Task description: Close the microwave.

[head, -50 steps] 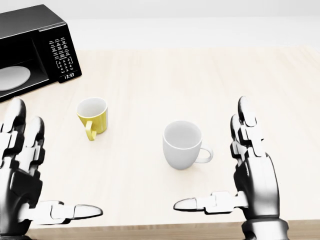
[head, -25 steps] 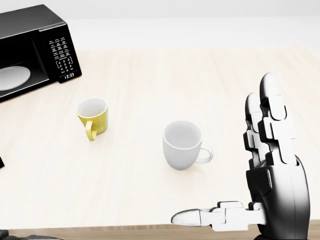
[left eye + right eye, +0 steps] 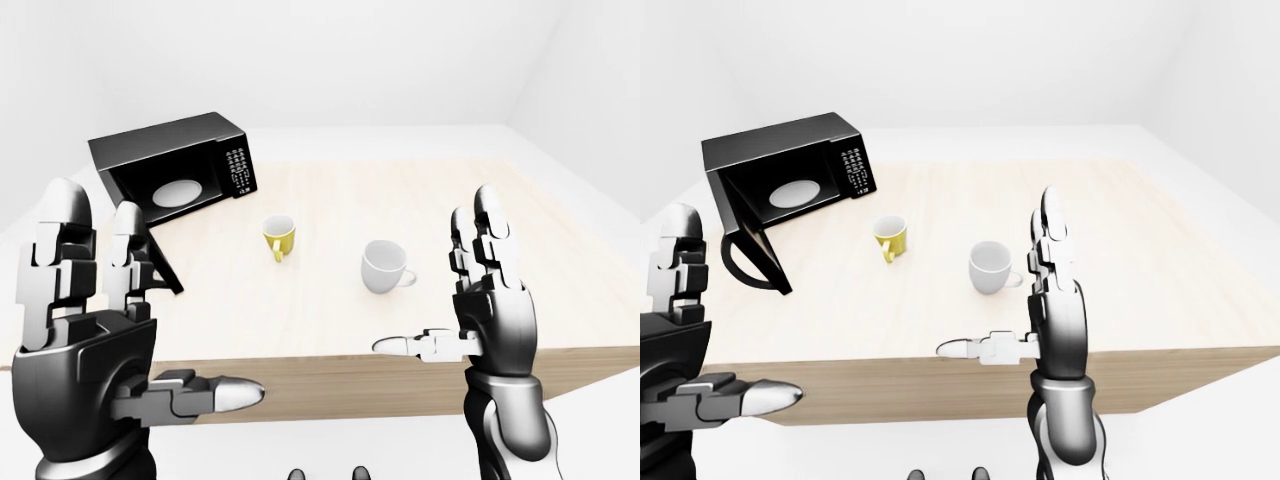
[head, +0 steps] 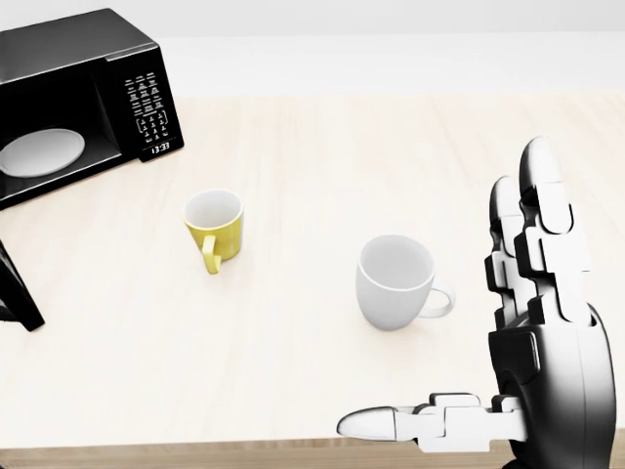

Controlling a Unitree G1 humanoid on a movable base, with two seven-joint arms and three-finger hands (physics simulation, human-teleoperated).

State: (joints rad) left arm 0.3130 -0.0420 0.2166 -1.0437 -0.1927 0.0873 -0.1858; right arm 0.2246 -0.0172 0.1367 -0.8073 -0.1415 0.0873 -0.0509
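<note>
The counter (image 3: 420, 200) is carrying three items. The microwave (image 3: 790, 170) is sitting at about ten o'clock in the right-eye view, its door (image 3: 745, 240) hanging open toward the lower left, a white plate (image 3: 792, 192) lying inside. I am holding my left hand (image 3: 85, 345) raised at seven o'clock in the left-eye view, fingers spread, thumb pointing right, gripping nothing. I am holding my right hand (image 3: 490, 300) upright at four o'clock, likewise spread and empty. The white mug (image 4: 395, 281) is standing near centre, the yellow mug (image 4: 215, 227) to its left, apart.
</note>
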